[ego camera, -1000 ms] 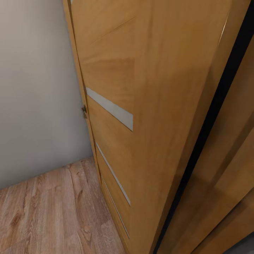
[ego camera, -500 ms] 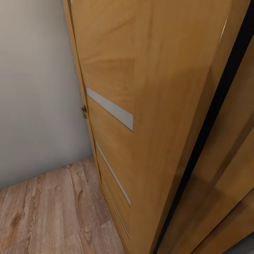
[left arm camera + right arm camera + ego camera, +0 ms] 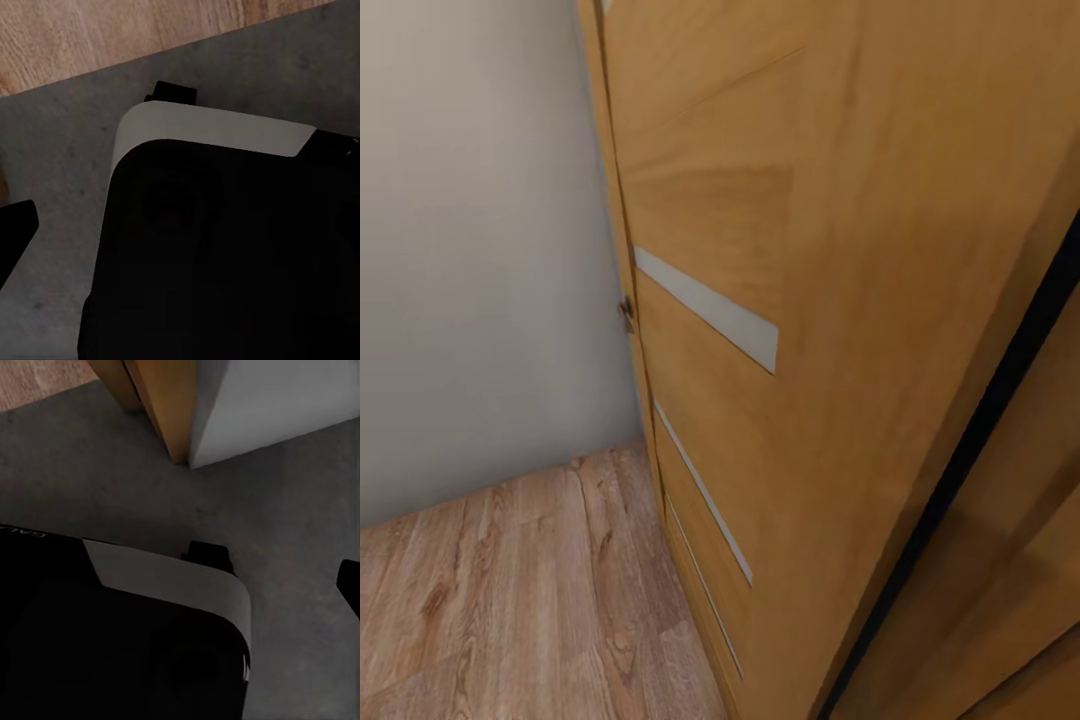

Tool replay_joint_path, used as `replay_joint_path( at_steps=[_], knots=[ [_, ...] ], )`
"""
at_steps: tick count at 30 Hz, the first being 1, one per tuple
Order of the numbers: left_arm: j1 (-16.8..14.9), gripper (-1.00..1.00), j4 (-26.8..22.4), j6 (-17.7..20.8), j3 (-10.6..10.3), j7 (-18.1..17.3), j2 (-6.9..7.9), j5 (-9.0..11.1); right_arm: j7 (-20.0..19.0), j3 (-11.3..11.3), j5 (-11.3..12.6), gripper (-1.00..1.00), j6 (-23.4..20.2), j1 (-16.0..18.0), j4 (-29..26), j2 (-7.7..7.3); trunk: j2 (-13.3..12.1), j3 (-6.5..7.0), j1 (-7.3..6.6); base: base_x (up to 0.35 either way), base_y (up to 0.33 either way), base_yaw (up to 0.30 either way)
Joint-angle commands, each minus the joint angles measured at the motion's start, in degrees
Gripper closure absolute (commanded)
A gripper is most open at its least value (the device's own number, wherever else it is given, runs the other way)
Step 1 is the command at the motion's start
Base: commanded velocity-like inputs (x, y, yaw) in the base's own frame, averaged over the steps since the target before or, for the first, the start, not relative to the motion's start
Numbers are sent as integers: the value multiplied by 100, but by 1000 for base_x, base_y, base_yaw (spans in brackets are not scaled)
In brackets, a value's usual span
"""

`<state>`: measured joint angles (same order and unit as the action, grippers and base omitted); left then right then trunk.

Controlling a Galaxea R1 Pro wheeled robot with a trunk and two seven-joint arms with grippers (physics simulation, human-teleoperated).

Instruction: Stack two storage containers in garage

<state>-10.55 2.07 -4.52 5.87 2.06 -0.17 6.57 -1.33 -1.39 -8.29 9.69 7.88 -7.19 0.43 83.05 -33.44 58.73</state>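
The two storage containers are out of view. In the head view a wood-panelled door (image 3: pixel 810 250) with pale inlaid strips stands close in front of me. The left wrist view looks down on the dark grey floor (image 3: pixel 60 150), where a single black fingertip (image 3: pixel 13 232) of the left gripper juts in. Over the same grey floor (image 3: pixel 285 510) in the right wrist view, one black fingertip (image 3: pixel 349 581) of the right gripper shows at the frame edge. Neither view reveals how wide the jaws stand.
A grey wall (image 3: pixel 480 250) meets the door at a small handle (image 3: pixel 626 312). Pale wood planks (image 3: pixel 510 590) lie below it and border the grey floor (image 3: pixel 112 30). My black, white-rimmed base (image 3: pixel 210 127) (image 3: pixel 165 577) sits near a wooden door post (image 3: pixel 161 405) and white wall corner (image 3: pixel 270 405).
The whole head picture has shifted, so the camera moved: door and handle now sit a little further right. The earlier two frames are alike.
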Motion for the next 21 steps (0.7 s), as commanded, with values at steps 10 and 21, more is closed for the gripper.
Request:
replay_joint_path(
  at_steps=[10,21],
  knots=[
    [-8,-100,22,-40,42,5,-1,20,1,-10,-54,-100,21,3,7,7,3,-5,0,0,0,60],
    [-8,-100,22,-40,43,5,-1,20,1,-11,-59,-100,24,3,7,12,3,-5,0,0,0,278]
  ],
)
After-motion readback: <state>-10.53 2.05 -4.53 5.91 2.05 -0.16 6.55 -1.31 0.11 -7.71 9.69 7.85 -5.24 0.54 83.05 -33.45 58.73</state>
